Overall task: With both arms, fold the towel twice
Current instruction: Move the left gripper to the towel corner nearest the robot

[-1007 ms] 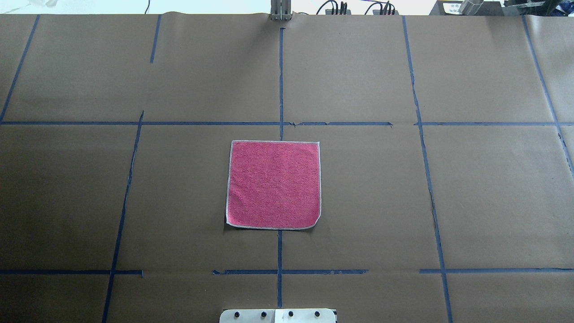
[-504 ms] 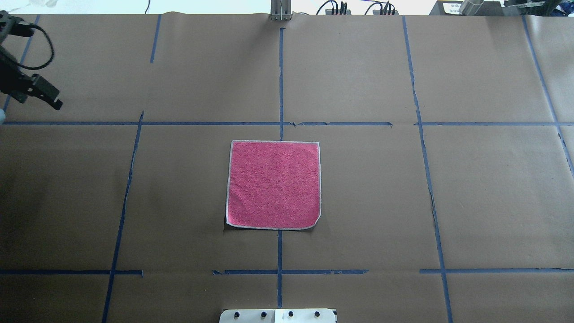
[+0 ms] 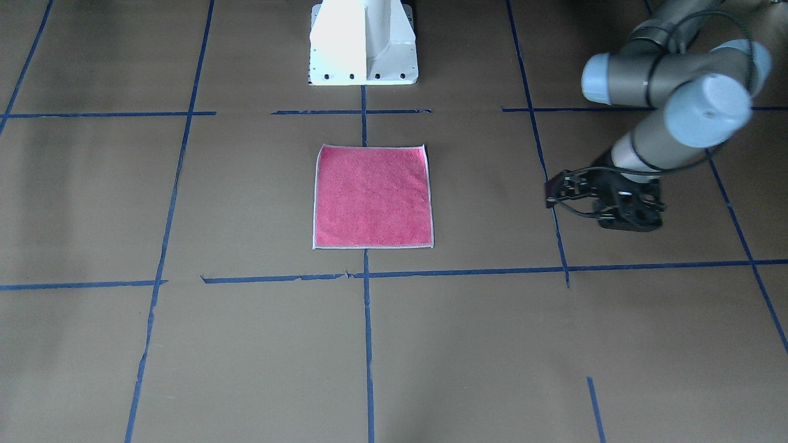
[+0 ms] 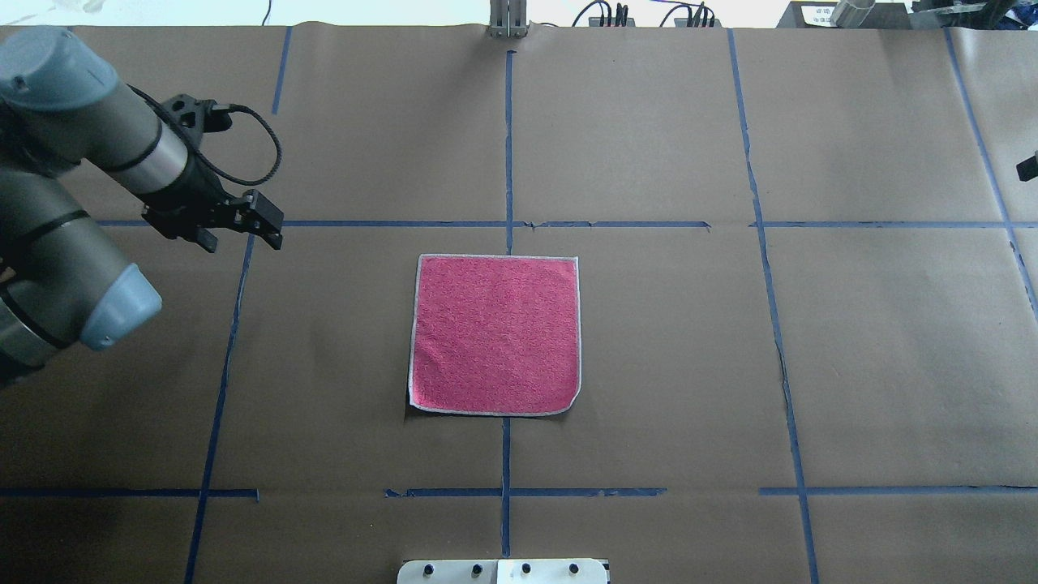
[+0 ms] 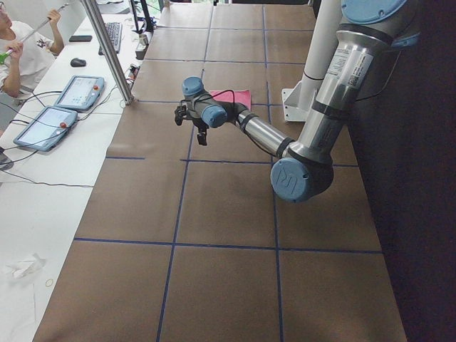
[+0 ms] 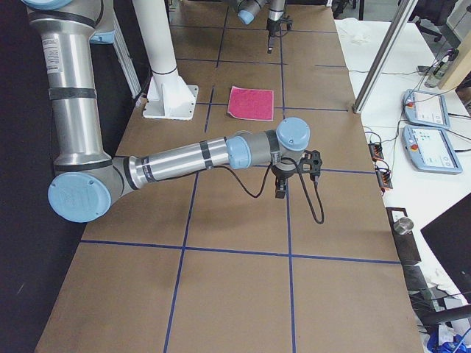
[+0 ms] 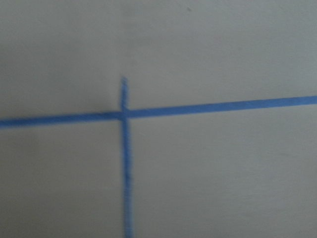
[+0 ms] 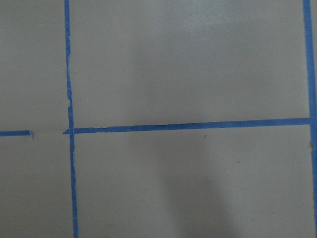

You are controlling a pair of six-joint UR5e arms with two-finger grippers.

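Note:
The towel (image 4: 496, 334) lies flat and unfolded at the table's middle, pink-red face up with a whitish border; it also shows in the front-facing view (image 3: 371, 197) and in both side views (image 5: 231, 97) (image 6: 251, 102). My left gripper (image 4: 242, 242) hovers over a blue tape crossing, left of and beyond the towel, jaws apart and empty; it also shows in the front-facing view (image 3: 631, 218). My right gripper (image 6: 281, 190) hangs over the table far to the towel's right. Only a black sliver of it (image 4: 1028, 166) shows overhead, so I cannot tell its state.
Brown paper with blue tape grid lines (image 4: 508, 146) covers the table. The white pedestal base (image 3: 363, 43) stands at the near edge. A metal post (image 4: 508, 16) stands at the far edge. A side table with tablets (image 5: 78, 92) and a person (image 5: 18, 50) lie beyond.
The left arm has swung in from the left edge toward the towel. A sliver of the right gripper has appeared at the right edge. The towel has not moved.

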